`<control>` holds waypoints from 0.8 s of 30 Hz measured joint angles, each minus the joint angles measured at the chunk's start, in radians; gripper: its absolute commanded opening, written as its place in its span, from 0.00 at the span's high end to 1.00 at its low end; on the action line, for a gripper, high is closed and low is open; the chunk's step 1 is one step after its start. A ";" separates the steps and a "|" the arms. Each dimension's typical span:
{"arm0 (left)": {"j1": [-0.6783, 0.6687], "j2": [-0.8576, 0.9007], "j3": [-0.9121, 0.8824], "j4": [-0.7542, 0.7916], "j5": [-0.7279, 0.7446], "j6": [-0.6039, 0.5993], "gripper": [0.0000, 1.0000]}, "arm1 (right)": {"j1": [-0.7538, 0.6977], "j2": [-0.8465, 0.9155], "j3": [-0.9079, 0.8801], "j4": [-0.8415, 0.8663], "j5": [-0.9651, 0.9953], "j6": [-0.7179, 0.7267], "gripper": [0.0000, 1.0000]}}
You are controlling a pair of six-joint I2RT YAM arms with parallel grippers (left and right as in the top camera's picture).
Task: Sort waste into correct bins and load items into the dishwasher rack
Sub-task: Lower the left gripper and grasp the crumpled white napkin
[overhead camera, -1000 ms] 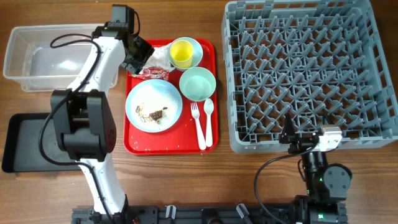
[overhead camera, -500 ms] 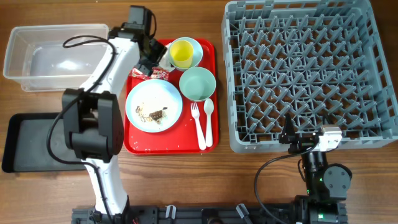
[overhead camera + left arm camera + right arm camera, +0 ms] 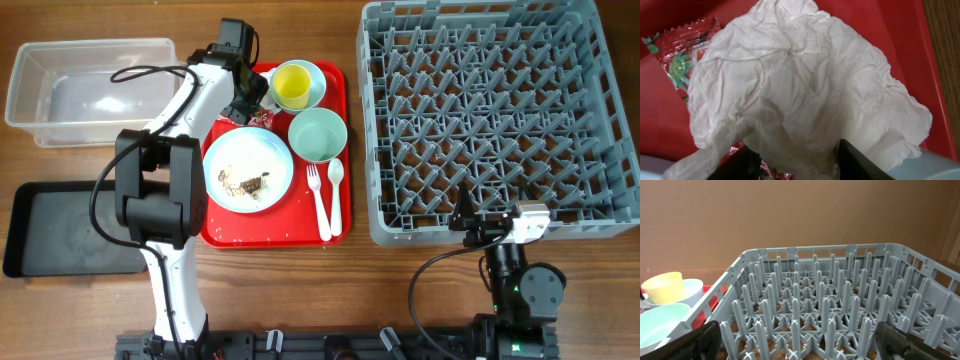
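My left gripper (image 3: 797, 162) gapes astride the napkin (image 3: 800, 85); wrapper (image 3: 680, 55) runs diagonally underneath (clear only on wrist view); right gripper (image 3: 805, 342) wide.

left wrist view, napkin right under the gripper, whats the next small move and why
Probably close the left gripper on the napkin: its fingers sit apart with the crumpled paper bulging between them, on the red tray beside the wrapper. It looks placed for a grasp, not yet pinching.
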 measured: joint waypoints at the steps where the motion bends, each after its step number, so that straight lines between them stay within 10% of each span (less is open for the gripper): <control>1: 0.000 0.000 0.000 -0.003 0.008 0.000 0.49 | 0.000 0.000 0.000 0.000 0.000 0.000 0.00; 24: 0.000 -0.092 0.000 -0.024 0.021 -0.020 0.49 | 0.000 0.000 0.000 0.000 0.000 0.000 0.00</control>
